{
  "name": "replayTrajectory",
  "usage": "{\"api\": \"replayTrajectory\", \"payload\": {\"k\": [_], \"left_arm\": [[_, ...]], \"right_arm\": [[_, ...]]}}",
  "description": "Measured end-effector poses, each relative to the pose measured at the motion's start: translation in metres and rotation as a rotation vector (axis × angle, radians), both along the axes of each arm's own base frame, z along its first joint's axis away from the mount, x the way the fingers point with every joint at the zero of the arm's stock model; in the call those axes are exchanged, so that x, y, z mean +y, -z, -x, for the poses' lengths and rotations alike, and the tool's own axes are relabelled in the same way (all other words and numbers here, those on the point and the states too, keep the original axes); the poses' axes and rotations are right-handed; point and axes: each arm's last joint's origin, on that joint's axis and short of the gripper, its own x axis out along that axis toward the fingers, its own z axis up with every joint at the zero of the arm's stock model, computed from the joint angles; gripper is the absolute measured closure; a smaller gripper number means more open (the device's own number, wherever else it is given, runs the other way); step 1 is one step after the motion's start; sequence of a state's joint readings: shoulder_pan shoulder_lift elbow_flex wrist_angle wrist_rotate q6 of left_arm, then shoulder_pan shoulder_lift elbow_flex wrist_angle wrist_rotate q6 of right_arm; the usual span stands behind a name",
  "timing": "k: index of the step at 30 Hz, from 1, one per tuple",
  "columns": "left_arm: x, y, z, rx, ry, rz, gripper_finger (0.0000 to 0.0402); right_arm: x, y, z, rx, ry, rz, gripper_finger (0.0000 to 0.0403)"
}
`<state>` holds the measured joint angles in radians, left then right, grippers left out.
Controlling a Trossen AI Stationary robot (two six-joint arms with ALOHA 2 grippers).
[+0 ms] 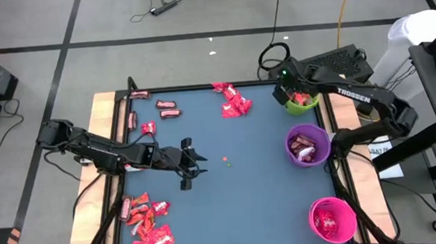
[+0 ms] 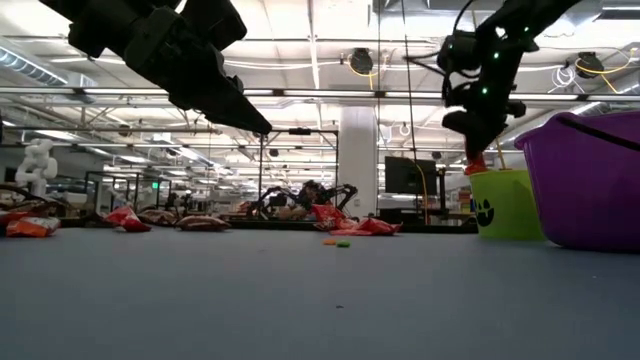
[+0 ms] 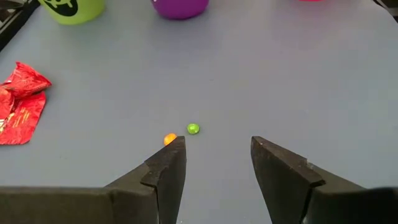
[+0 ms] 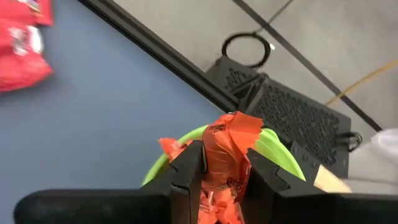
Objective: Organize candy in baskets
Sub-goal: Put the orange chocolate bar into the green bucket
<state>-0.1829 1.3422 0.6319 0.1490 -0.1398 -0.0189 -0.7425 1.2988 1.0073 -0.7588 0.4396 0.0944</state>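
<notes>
Right gripper clamps a candy directly above the green basket, positioned for release. Left gripper waits mid-table, fingers apart, empty.

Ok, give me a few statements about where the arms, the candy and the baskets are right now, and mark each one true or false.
1. The right gripper holds a candy over the green basket. True.
2. The left gripper holds a candy. False: its fingers are open and empty, above bare table.
3. The purple basket is empty. False: candy lies in it.
4. The pink basket sits nearest the table's front edge. True.
5. All candy is already in baskets. False: piles remain on the table.
</notes>
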Motion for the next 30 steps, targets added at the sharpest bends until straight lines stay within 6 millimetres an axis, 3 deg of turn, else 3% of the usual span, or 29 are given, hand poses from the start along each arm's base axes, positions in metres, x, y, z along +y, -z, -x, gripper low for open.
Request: {"api": "replayTrajectory", "payload": {"k": [9, 18, 30], "left_arm": [[0.000, 0.000, 0.000, 0.000, 0.000, 0.000, 0.0214], [0.000, 0.000, 0.000, -0.001, -0.001, 0.000, 0.0214], [0.000, 0.000, 0.000, -0.001, 0.000, 0.000, 0.0214]], "right_arm": [[-0.015, 0.023, 0.004, 0.106, 0.057, -0.096, 0.0328], [-0.006, 0.013, 0.014, 0.105, 0.071, -0.114, 0.0323], [0.005, 0.008, 0.018, 0.145, 0.052, -0.141, 0.0200]]}}
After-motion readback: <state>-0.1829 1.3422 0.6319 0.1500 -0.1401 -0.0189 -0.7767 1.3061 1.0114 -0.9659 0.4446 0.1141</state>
